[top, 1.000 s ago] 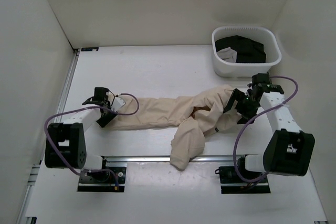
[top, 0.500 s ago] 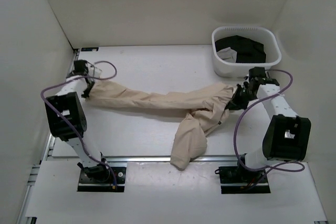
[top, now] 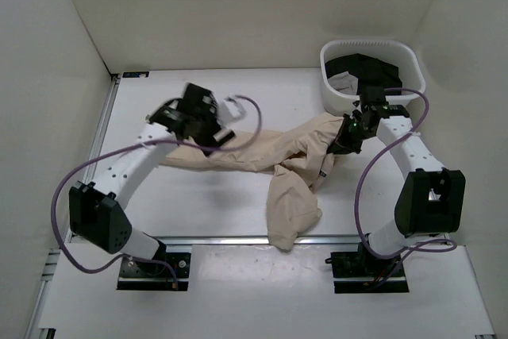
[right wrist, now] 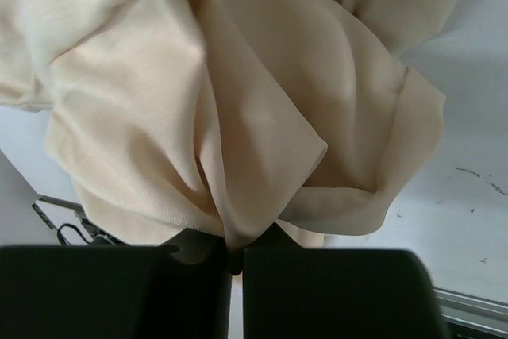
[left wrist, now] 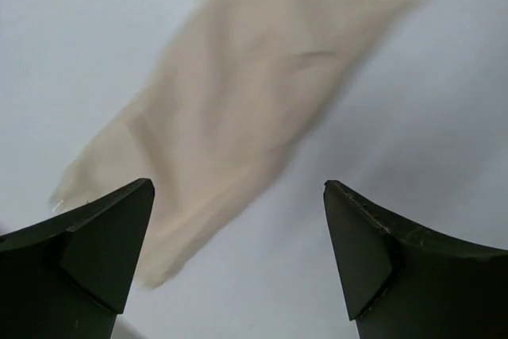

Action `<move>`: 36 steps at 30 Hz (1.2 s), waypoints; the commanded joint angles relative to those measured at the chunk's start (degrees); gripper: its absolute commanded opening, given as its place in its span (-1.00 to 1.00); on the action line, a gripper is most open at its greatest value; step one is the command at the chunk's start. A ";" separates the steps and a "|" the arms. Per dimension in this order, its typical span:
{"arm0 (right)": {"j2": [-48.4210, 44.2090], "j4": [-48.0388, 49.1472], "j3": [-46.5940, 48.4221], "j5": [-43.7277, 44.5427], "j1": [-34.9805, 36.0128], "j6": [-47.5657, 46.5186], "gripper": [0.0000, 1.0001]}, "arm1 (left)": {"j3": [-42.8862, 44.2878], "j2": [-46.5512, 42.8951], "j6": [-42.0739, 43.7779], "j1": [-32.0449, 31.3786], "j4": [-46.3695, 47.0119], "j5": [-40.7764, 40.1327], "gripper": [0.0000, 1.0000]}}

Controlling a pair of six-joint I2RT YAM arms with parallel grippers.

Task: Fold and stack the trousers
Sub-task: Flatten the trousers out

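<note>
The beige trousers (top: 262,152) lie crumpled across the middle of the table, one leg stretched left and the other bent toward the near edge (top: 292,220). My right gripper (top: 343,139) is at their right end. In the right wrist view it (right wrist: 236,248) is shut on a pinched fold of the trousers (right wrist: 238,101). My left gripper (top: 209,131) hovers above the left leg. Its jaws stand wide apart in the left wrist view (left wrist: 238,186), with nothing between them. Below it lies the leg of the trousers (left wrist: 254,93), blurred.
A white basket (top: 336,99) stands at the back right, just behind my right arm, holding a black garment and a grey one. White walls close in the table on the left, back and right. A metal rail (top: 222,241) runs along the near edge.
My left gripper has let go of the leg end at the far left, opened, and swung right over the leg. The right gripper, shut on the trousers, moved slightly back toward the basket.
</note>
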 commanded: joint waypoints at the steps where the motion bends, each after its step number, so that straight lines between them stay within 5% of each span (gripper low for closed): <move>1: 2.00 -1.49 1.35 2.02 -0.20 -0.17 -1.00 | -6.78 -1.92 -5.54 -15.72 -9.98 11.43 1.00; 7: 2.54 -2.55 2.49 6.24 -0.20 -0.88 -1.00 | -6.80 8.36 -13.46 -29.92 -4.27 18.55 1.00; 23: -0.97 -2.55 -1.55 10.90 -0.20 0.26 -1.00 | 1.72 23.30 -22.60 -30.47 4.62 36.92 1.00; 27: -1.50 -2.55 -2.08 10.90 -0.20 0.26 -1.00 | 2.77 27.53 -23.83 -30.47 4.62 35.09 0.16; 28: -1.50 -2.55 -2.08 11.42 -0.20 0.79 -1.00 | 2.78 27.53 -23.84 -29.95 4.62 34.47 -0.69; 33: -1.50 -5.87 0.45 14.41 -0.20 0.26 -1.00 | 2.78 23.24 -24.02 -25.38 1.21 21.58 -0.72; 36: -2.03 -14.56 5.37 20.55 -0.73 -2.37 -1.00 | 2.25 15.95 -19.99 -17.74 -1.97 -0.36 -0.72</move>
